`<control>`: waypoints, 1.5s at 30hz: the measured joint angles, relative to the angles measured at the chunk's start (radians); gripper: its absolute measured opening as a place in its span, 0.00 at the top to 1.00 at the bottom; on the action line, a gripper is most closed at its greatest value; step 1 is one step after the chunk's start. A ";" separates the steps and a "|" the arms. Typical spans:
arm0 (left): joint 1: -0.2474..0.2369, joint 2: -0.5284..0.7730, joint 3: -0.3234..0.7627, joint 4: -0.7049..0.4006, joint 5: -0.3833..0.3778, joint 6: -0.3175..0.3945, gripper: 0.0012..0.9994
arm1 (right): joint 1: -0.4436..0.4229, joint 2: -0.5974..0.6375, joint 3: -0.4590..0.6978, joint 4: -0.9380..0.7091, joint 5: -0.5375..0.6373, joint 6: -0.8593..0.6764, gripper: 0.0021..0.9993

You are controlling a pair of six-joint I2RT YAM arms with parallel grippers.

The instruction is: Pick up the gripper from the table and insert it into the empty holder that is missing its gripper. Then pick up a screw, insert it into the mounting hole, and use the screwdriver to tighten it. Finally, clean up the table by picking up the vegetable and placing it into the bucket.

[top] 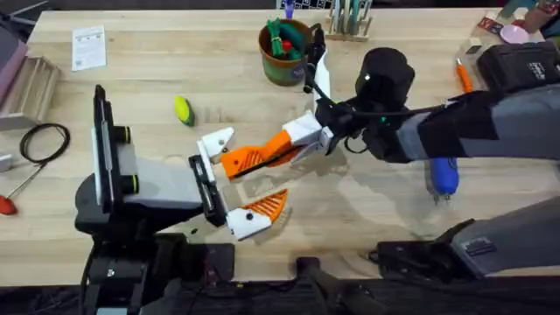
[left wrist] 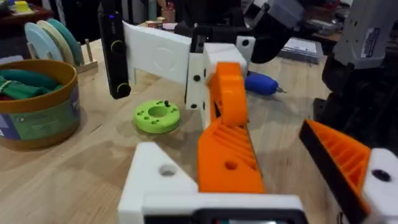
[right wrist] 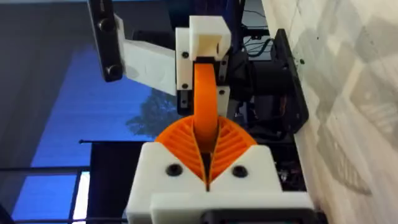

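Observation:
My right gripper (top: 308, 136) (right wrist: 205, 146) is shut on the orange gripper (top: 254, 157) (left wrist: 227, 149) (right wrist: 205, 102). It holds the piece level above the table (top: 367, 210), its far end against the bare white holder (top: 213, 142) (left wrist: 155, 177) of my left arm. My left gripper (top: 234, 179) (left wrist: 258, 177) stands open, its other finger bearing an orange ribbed tip (top: 262, 206). The yellow vegetable (top: 183, 109) lies beyond the left arm. The bucket (top: 284, 48) (left wrist: 37, 112) stands at the back centre, toy vegetables inside. The blue screwdriver (top: 444, 175) (left wrist: 261, 84) lies under the right arm.
A green disc (left wrist: 157, 116) with a small screw sits between the bucket and the grippers. A black cable loop (top: 44, 140) and a red-handled tool (top: 7, 203) lie at the left edge. An orange-handled tool (top: 464, 74) lies far right, a dish rack (top: 350, 22) stands beside the bucket.

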 joint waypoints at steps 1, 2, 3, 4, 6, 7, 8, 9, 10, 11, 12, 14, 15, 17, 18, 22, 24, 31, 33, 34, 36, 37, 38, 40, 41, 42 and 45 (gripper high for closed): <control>0.000 0.000 0.000 0.000 0.000 0.000 0.01 | 0.000 0.000 0.000 0.000 0.005 0.000 0.99; 0.000 0.000 0.000 0.000 0.000 0.000 0.01 | -0.001 0.000 0.000 0.000 0.013 0.000 0.99; 0.000 0.000 0.000 0.000 0.000 0.000 0.01 | -0.001 0.000 0.000 0.000 0.021 0.000 0.99; 0.000 0.000 0.000 0.000 0.002 0.000 0.01 | -0.001 0.000 0.000 0.000 0.030 0.000 0.99; 0.000 0.000 0.000 0.000 0.003 0.000 0.01 | -0.001 0.000 0.000 -0.005 0.041 -0.001 0.99; 0.000 0.000 0.000 0.000 0.003 0.000 0.01 | -0.001 0.000 0.000 -0.014 0.044 -0.002 0.99; 0.000 0.000 0.000 0.000 0.003 0.000 0.01 | -0.001 0.000 0.001 -0.024 0.046 -0.005 0.99; 0.000 0.000 0.000 0.000 0.003 0.000 0.01 | -0.001 0.000 0.001 -0.036 0.048 -0.012 0.99; 0.000 0.000 0.000 0.000 0.003 0.000 0.01 | -0.001 0.000 0.002 -0.043 0.048 -0.017 0.99; 0.000 0.000 0.000 0.000 0.003 -0.001 0.01 | -0.001 0.000 0.002 -0.045 0.052 -0.022 0.99; 0.000 0.000 0.000 0.000 0.003 0.000 0.01 | -0.001 0.000 0.003 -0.044 0.054 -0.026 0.99; 0.000 0.000 0.000 0.000 0.003 0.000 0.01 | -0.001 0.000 0.004 -0.037 0.063 -0.029 0.99; 0.000 0.000 0.000 0.000 0.003 0.000 0.01 | -0.001 0.000 0.004 -0.034 0.065 -0.031 0.99; 0.000 0.000 0.000 0.000 0.003 0.000 0.01 | -0.001 0.000 0.004 -0.027 0.071 -0.034 0.99; 0.000 0.000 0.000 0.000 0.003 0.000 0.01 | -0.001 0.000 0.004 -0.026 0.071 -0.034 0.99; 0.000 0.000 0.000 0.000 0.003 0.000 0.01 | -0.007 0.000 0.004 -0.026 0.082 -0.034 0.99; 0.000 0.000 0.000 0.000 0.003 0.000 0.01 | -0.012 0.000 0.004 -0.026 0.089 -0.034 0.99; 0.000 0.000 0.000 0.000 -0.001 0.000 0.01 | -0.012 0.000 0.012 -0.029 0.097 -0.034 0.99; 0.000 0.000 0.000 0.001 -0.008 0.001 0.01 | -0.011 0.000 0.019 -0.032 0.100 -0.034 0.99; 0.000 0.000 0.000 0.001 -0.010 0.001 0.01 | -0.009 0.000 0.021 -0.038 0.103 -0.033 0.99; 0.000 0.000 0.000 0.002 -0.013 0.001 0.01 | -0.009 0.000 0.027 -0.054 0.113 -0.033 0.99; 0.000 0.000 0.000 0.002 -0.013 0.002 0.01 | -0.007 0.000 0.029 -0.055 0.116 -0.034 0.99; 0.000 0.000 0.000 0.002 -0.015 0.003 0.01 | -0.005 0.002 0.032 -0.056 0.119 -0.033 0.99; 0.001 0.000 0.000 0.002 -0.016 0.004 0.01 | 0.001 0.016 0.043 -0.055 0.122 -0.033 0.99; 0.001 0.000 0.000 0.002 -0.015 0.003 0.01 | 0.005 0.026 0.050 -0.054 0.125 -0.033 0.99; 0.001 0.000 0.000 0.002 -0.013 0.003 0.01 | 0.010 0.039 0.061 -0.052 0.130 -0.034 0.99; 0.001 0.000 0.000 0.001 -0.011 0.002 0.01 | 0.020 0.067 0.091 -0.044 0.144 -0.034 0.99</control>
